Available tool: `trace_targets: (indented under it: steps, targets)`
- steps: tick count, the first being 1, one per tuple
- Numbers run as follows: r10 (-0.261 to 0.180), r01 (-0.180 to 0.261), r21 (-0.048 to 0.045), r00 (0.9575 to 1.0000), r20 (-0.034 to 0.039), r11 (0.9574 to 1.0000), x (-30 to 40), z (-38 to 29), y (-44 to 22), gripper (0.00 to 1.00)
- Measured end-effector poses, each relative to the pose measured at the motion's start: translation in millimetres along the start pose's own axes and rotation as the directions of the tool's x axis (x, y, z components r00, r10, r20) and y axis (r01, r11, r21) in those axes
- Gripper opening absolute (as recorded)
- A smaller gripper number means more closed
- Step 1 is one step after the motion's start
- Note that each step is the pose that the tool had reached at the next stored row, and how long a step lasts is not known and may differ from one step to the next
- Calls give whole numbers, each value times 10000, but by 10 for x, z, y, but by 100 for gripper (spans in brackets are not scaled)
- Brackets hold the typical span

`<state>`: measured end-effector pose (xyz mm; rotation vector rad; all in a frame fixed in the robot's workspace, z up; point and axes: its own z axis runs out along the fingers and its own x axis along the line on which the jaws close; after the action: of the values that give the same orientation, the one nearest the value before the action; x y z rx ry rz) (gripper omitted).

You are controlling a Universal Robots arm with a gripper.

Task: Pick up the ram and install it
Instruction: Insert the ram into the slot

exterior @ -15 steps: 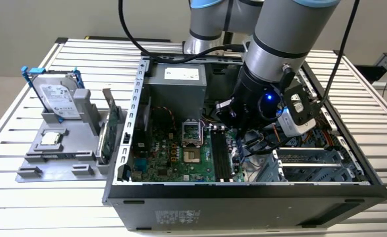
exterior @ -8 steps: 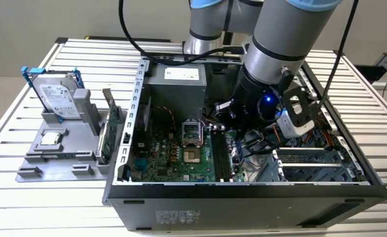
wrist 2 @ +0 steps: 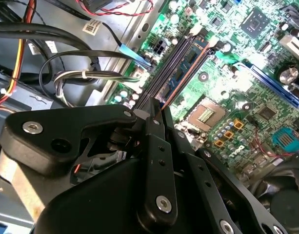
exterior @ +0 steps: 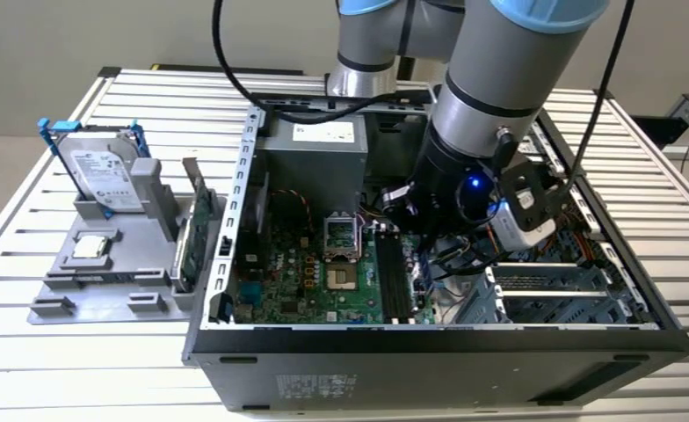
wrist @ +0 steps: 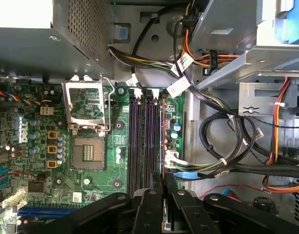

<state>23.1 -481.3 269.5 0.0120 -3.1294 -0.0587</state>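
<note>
Gripper (wrist: 164, 207) is down inside the open PC case (exterior: 438, 338), fingers (wrist: 148, 214) pinched narrow on the ram (wrist: 163, 141), a thin stick held edge-on. In both wrist views the ram sits in line w/ the memory slots (wrist: 142, 141), over the slot at their 3 o'clock side, next to the CPU socket (wrist: 88, 152) on the motherboard (exterior: 309, 281). Ext view: hard drive (exterior: 98, 176) stands on a gray holder (exterior: 110, 264) at 9 o'clock of the case.

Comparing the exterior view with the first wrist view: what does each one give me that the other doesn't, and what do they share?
Exterior view: the arm reaching into the computer case, and a grey tray at the exterior view's left carrying a hard drive and a green card. First wrist view: the gripper shut on the ram, edge-on along the memory slots. Both: the green motherboard and its open processor socket.
</note>
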Motion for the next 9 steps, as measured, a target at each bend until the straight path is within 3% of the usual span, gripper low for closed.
trace_targets:
  steps: [9]
  targets:
    - [-4,4,1,10000,0,10000,-1,72,5,0]
